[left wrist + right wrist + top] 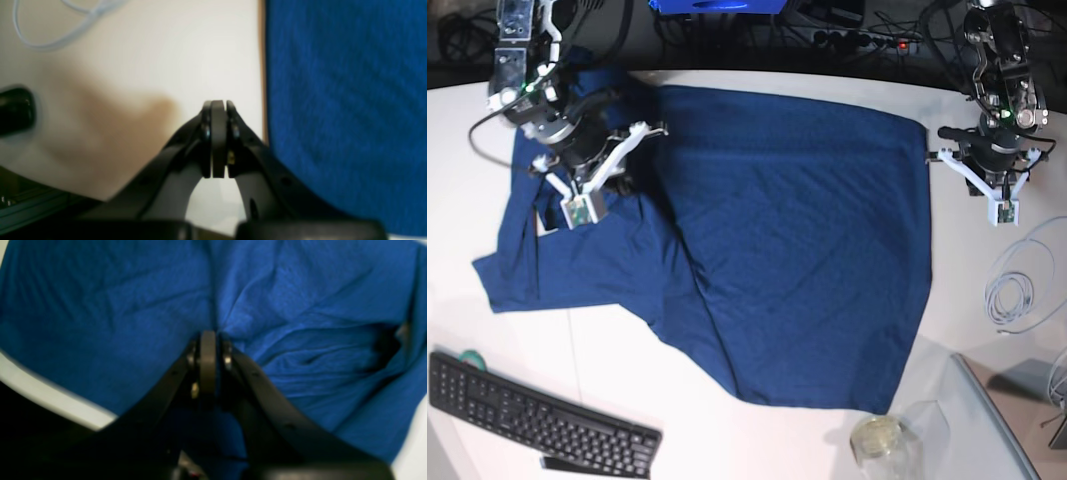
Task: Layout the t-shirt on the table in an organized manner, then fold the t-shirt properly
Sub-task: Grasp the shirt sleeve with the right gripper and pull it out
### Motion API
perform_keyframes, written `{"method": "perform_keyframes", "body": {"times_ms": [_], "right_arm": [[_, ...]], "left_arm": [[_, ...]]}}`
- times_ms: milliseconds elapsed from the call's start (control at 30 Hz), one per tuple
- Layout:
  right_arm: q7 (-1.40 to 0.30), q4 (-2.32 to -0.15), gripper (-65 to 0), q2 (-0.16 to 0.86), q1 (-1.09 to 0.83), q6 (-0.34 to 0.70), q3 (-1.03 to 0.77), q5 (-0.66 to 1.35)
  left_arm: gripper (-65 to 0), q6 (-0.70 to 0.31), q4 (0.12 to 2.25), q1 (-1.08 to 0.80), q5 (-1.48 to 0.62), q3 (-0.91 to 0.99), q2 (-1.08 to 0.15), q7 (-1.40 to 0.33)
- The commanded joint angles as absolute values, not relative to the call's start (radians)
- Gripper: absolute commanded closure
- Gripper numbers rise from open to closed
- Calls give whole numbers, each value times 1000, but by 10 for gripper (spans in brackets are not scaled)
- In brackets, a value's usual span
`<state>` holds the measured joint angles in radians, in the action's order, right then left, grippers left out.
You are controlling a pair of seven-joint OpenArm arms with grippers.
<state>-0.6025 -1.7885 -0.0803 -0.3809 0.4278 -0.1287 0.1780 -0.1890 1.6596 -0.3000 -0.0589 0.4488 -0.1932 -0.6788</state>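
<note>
The dark blue t-shirt [797,240] lies spread over the white table [727,440], with its left part bunched and wrinkled. My right gripper [602,160] is down on that bunched upper-left part. In the right wrist view its jaws [210,333] are shut on a pinch of the t-shirt [116,323], and creases run out from the tips. My left gripper [987,150] stands beside the shirt's upper right corner. In the left wrist view it [218,103] is shut with nothing held, over bare table [166,50], just left of the t-shirt [347,100] edge.
A black keyboard [537,415] lies at the front left. A coiled white cable [1017,290] lies right of the shirt, also in the left wrist view [60,36]. A glass jar [877,437] and a grey stand [1007,420] sit at the front right.
</note>
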Motion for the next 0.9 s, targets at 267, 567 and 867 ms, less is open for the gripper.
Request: {"method": "perform_keyframes", "body": {"times_ms": [267,567,867], "right_arm": [[-591,-1834,-305,-51,-335,427,-137,182],[-587,-1283,-305,117,209,351,-139,180],[-367,-946,-269,202,317,309,-137,182]], "left_arm": [[0,-185,1661,-274,-54,444,-208,-665],[0,-185,1650,-291,-54,455,-213,-665],[0,-185,1603,-297,-54,455,-214,-662]]}}
